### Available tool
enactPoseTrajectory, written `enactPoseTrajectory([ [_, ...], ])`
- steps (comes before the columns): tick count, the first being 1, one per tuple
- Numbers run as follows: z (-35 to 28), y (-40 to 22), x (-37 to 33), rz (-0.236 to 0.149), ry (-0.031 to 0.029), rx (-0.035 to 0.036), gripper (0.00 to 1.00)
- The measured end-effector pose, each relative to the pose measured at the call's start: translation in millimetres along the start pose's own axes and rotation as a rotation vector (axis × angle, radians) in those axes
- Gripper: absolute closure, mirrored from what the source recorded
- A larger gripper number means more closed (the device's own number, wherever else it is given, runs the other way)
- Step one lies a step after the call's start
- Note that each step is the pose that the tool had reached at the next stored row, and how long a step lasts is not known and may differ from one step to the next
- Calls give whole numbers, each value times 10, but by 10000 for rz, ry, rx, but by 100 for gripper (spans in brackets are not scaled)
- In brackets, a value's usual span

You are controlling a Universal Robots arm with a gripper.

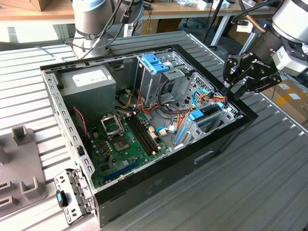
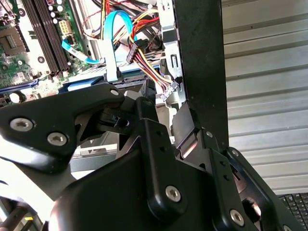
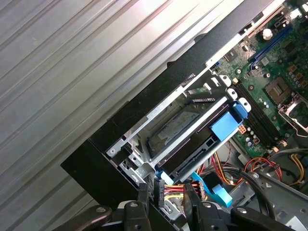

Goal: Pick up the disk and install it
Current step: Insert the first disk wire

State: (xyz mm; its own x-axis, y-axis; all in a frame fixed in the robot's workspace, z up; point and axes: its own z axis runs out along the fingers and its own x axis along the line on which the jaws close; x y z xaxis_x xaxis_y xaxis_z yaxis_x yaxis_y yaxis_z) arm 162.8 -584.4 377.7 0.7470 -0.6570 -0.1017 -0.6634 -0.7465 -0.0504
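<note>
The disk (image 3: 173, 131) is likely heavy for its size, stiff and easy to hurt inside — best held by its blue side rails (image 3: 226, 126). It is flat and silver-grey, sitting in the bay at the exterior view's right. The gripper (image 1: 230, 91) hangs just beside it — jaws apart, holding nothing.

arm (image 1: 288, 21): reaching down | gripper (image 1: 230, 89): fingers parted, empty
</note>
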Motion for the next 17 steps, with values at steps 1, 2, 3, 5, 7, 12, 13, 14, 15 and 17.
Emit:
enactPoseTrajectory([
  [1, 1, 0, 0, 0, 0, 0, 58],
  [2, 3, 0, 0, 0, 0, 0, 58],
  [3, 5, 0, 1, 0, 0, 0, 58],
  [5, 23, 1, 2, 0, 0, 0, 58],
  [7, 46, 2, 5, 0, 0, 0, 58],
  [12, 58, 3, 6, 0, 0, 0, 58],
  [13, 59, 3, 6, 0, -1, 0, 58],
  [14, 62, 3, 7, 0, 0, 0, 58],
  [15, 64, 3, 7, 0, 0, 0, 58],
  [17, 68, 4, 7, 0, 0, 0, 58],
])
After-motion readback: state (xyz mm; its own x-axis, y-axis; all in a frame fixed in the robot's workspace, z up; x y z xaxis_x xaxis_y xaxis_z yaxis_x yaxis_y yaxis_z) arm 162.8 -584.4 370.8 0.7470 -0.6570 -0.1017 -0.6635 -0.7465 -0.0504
